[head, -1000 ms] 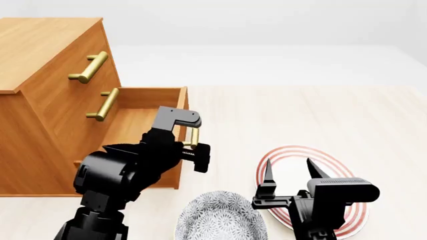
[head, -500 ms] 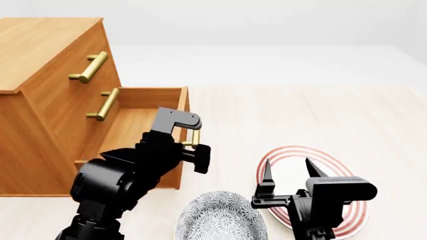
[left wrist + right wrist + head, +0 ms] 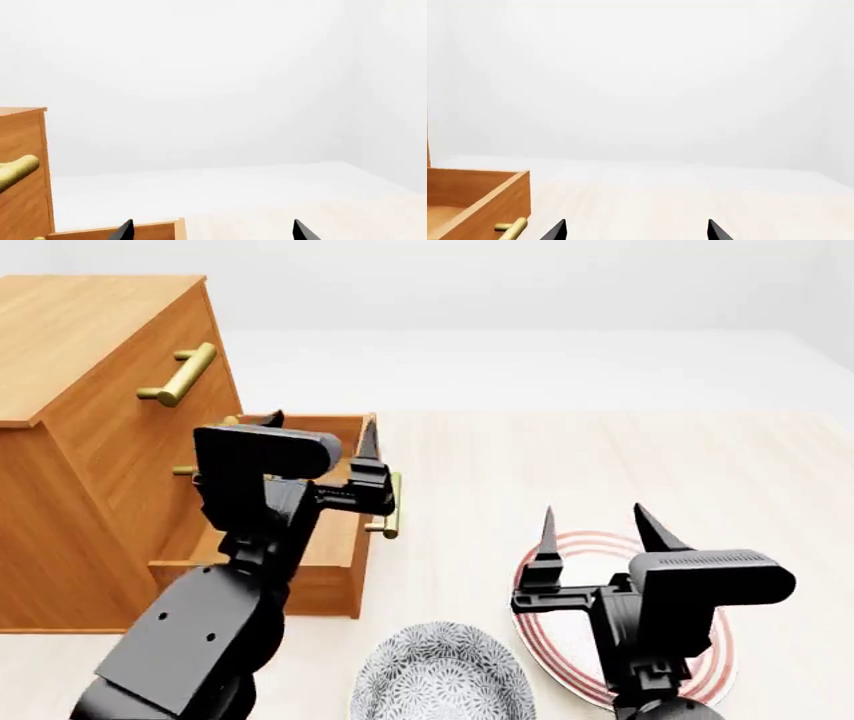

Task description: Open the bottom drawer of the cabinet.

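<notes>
Centre-left of the head view: the orange-brown wooden bottom drawer [image 3: 287, 540] stands pulled out of the boxy wood-grain cabinet [image 3: 80, 420]. Left gripper [image 3: 318, 435] above it and right gripper [image 3: 601, 530] both spread, grasping nothing; the drawer appears fully opened.

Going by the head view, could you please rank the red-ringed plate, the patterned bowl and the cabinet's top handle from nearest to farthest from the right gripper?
From the right gripper:
1. Red-ringed plate, directly beneath it.
2. Patterned bowl, low on its left.
3. Top handle, far left, high on the cabinet.
</notes>
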